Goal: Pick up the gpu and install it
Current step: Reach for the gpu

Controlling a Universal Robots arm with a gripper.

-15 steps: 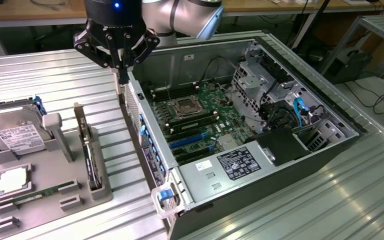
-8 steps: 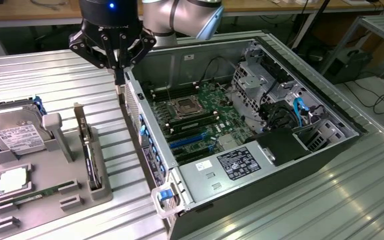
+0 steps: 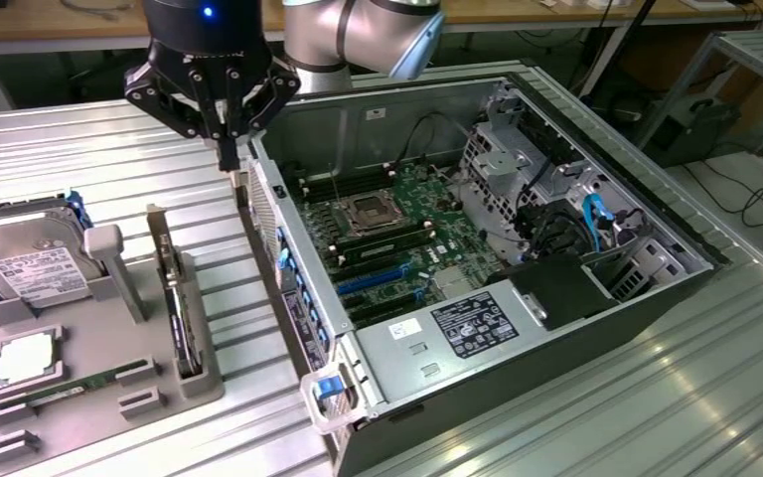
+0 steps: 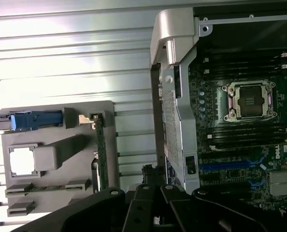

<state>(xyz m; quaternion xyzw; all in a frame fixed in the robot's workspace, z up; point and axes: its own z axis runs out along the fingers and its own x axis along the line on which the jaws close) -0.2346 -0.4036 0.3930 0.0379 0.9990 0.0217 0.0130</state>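
gripper found high over line of slotted wall of computer case, fingers pressed together, nothing seen held. gpu found outside case, stood on edge in grey tray just beside that wall, not yet lifted. long axis of gpu judged near parallel to case wall, pale bracket at one end. gpu judged below gripper, offset away from case. hard drive noted farther from case than gpu.
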